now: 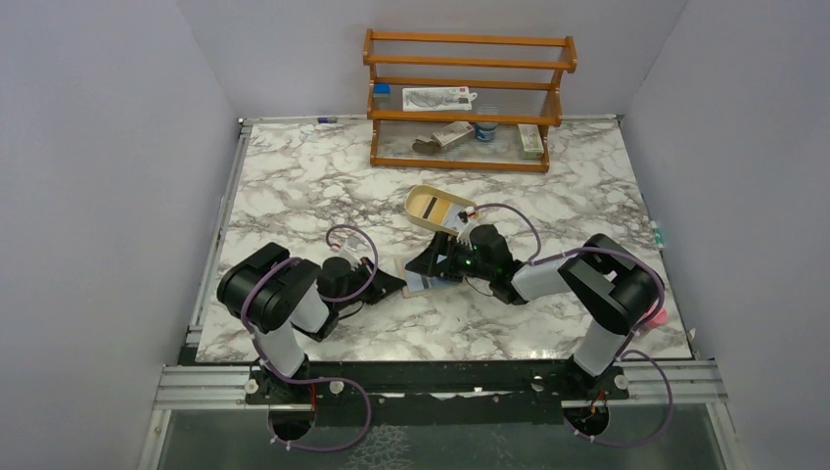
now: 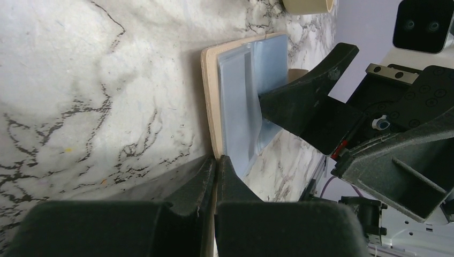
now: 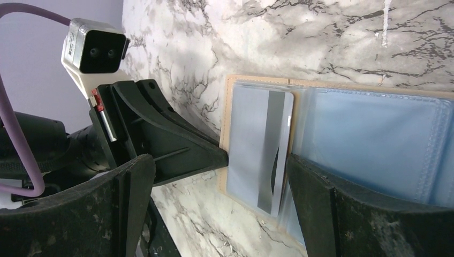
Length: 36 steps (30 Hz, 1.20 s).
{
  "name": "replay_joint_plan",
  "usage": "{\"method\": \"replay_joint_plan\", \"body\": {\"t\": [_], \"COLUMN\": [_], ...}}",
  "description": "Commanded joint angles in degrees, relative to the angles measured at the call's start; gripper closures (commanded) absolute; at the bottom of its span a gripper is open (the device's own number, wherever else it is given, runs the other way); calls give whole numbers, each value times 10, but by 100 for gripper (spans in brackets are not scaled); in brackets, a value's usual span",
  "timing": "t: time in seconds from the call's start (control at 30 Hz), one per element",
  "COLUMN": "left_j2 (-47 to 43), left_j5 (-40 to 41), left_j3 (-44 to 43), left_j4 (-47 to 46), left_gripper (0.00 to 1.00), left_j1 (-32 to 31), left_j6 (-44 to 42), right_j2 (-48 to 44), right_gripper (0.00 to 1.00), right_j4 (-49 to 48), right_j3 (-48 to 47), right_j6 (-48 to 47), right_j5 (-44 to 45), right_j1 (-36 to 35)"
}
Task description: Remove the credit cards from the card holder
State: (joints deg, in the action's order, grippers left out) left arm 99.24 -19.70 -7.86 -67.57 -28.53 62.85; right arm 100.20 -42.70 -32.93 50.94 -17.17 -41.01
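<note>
Holder: card holder [image 3: 369, 134] open flat, free worktop [image 3: 321, 43] around.
Left claw [image 2: 216, 176]: low, pinches its tan edge.
Right claw [image 3: 222, 166]: fully spread, empty, straddles credit card [image 3: 267, 144].

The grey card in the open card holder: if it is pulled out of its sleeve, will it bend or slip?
The grey card looks thin with straight edges, so it is probably stiff and flexes little. Its glossy face and the clear sleeves suggest it slides easily, perhaps slipping from a grip. The card holder looks thin and light; it may drag along unless pinned.
</note>
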Motion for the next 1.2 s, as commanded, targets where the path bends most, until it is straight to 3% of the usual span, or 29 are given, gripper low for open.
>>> {"method": "replay_joint_plan", "body": {"t": [0.0, 0.2, 0.83, 1.17], "left_j2": [33, 47, 55, 55], "left_j5": [-12, -19, -18, -16], "left_j3": [5, -2, -8, -13], "left_j4": [93, 89, 85, 84], "left_gripper": [100, 100, 100, 100], "left_j1": [-11, -12, -16, -16], "left_j6": [-39, -43, -49, -53], "right_j2": [18, 31, 76, 65], "right_gripper": [0, 0, 2, 2], "right_j4": [154, 155, -90, -131], "right_j3": [15, 8, 48, 39], "right_j6": [-44, -61, -23, -27], "right_j5": [91, 89, -95, -182], "right_j1": [1, 0, -32, -32]}}
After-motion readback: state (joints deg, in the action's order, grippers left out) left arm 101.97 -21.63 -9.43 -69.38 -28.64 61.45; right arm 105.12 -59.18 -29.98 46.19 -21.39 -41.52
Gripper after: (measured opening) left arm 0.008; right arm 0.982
